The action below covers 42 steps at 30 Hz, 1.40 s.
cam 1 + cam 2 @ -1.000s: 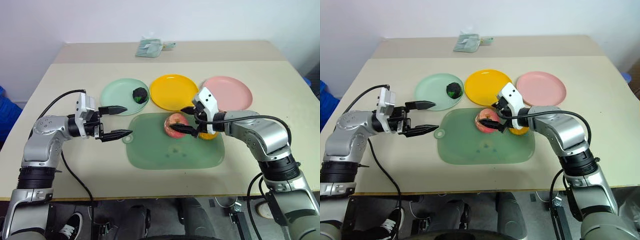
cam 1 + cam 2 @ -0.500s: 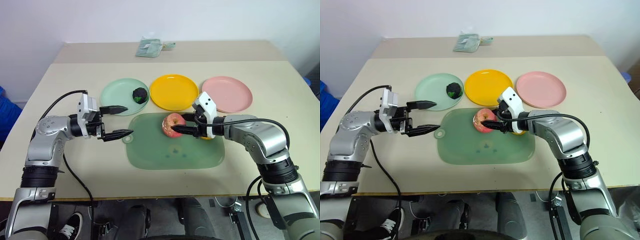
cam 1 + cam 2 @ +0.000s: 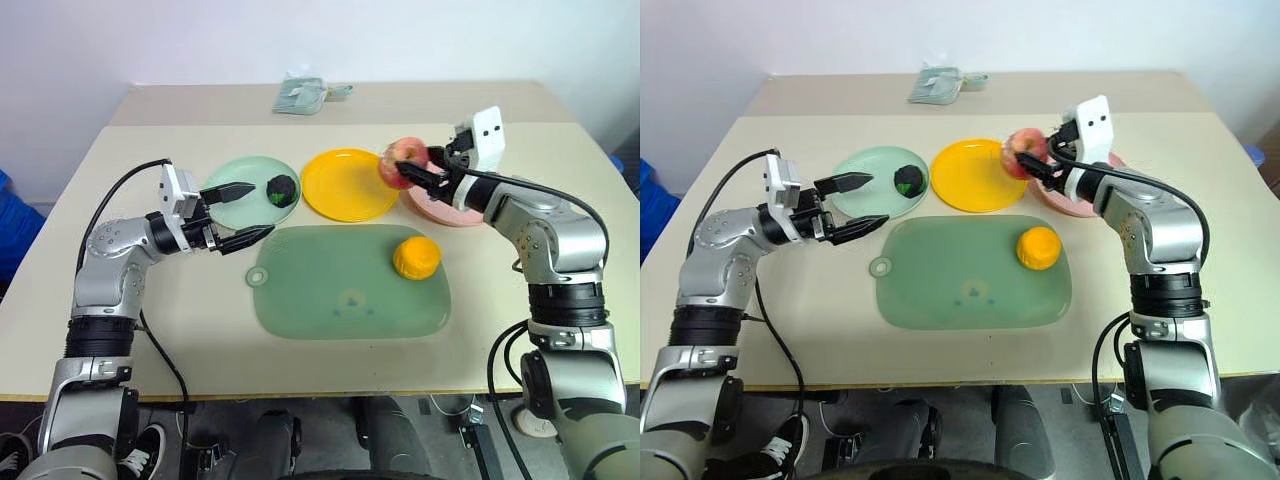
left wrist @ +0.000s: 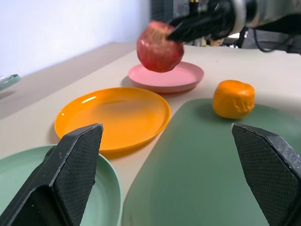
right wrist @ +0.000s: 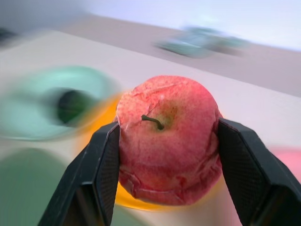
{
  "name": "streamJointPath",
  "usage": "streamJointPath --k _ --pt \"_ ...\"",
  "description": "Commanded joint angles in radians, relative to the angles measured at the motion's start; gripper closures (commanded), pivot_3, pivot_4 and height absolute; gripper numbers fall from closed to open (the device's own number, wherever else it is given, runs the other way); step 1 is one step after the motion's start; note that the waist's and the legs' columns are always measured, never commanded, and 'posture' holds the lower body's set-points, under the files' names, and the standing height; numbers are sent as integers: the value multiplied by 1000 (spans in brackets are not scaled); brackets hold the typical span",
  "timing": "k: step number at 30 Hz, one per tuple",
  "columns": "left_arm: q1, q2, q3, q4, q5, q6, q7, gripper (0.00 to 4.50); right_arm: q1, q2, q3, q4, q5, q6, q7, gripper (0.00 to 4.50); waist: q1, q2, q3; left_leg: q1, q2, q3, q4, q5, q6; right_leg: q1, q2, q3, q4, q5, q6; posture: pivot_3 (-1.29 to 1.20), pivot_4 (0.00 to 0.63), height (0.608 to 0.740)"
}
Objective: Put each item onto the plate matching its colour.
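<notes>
Right wrist view: right claw (image 5: 164,174) clamped on apple (image 5: 168,136), left claw (image 3: 243,212) apart, seemingly unlabelled.

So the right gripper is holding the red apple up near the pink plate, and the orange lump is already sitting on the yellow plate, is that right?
Not quite. The right gripper does hold the red apple up near the pink plate, but the orange lump is not on the yellow plate: it sits on the green mat. The left eye view shows this.
</notes>
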Motion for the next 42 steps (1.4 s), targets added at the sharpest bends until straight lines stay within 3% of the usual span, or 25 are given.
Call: streamJointPath --k 1,5,9,10,16,20,23,30,40,42 --pt "12 -6 8 -49 -31 8 -13 0 -43 -16 -32 88 -78 -80 -85 2046 -1 0 0 0 0 0 0 0 0 0 0 0 0 0 0 0 150 740" --pt "27 -7 11 -78 -66 55 -32 0 -35 -14 -32 146 -84 -85 -67 2046 -5 0 0 0 0 0 0 0 0 -1 0 1 0 0 0 0 150 740" --pt "26 1 16 -78 -64 58 -43 0 -39 -4 -33 153 -99 -110 -72 218 -5 0 0 1 1 0 0 0 -1 0 1 1 1 0 0 0 150 740" --pt "27 3 17 -78 -65 60 -45 0 -42 -3 -37 152 -100 -112 -77 61 -4 0 0 1 1 0 0 0 -1 0 1 1 1 0 0 0 150 740" --pt "25 24 60 -109 -166 155 -88 0 -39 21 -126 13 82 -70 41 61 -4 0 0 0 1 0 0 0 -1 -1 1 1 1 0 0 0 150 740" --pt "32 59 61 -124 -210 218 -145 0 136 -133 -17 -286 253 153 330 61 4 0 0 0 1 -2 -1 0 0 0 1 -1 0 0 0 0 150 740" --pt "43 72 49 -128 -197 217 -162 0 233 -258 53 -353 201 174 385 61 6 0 0 1 0 -2 1 -1 1 3 0 -1 -1 0 0 0 150 740" --pt "57 87 41 -128 -171 205 -174 0 308 -373 66 -356 162 161 427 61 2 0 0 4 1 0 2 -4 7 5 1 -1 -1 0 0 0 150 740" --pt "51 92 51 -115 -152 190 -173 0 306 -315 122 -334 121 163 418 61 4 0 0 3 1 -1 1 -1 1 4 1 -1 -1 0 0 0 150 740" --pt "50 96 55 -112 -149 186 -171 0 302 -310 133 -323 103 155 418 605 4 0 0 3 1 -1 1 -1 1 4 1 -1 -1 0 0 0 150 740"
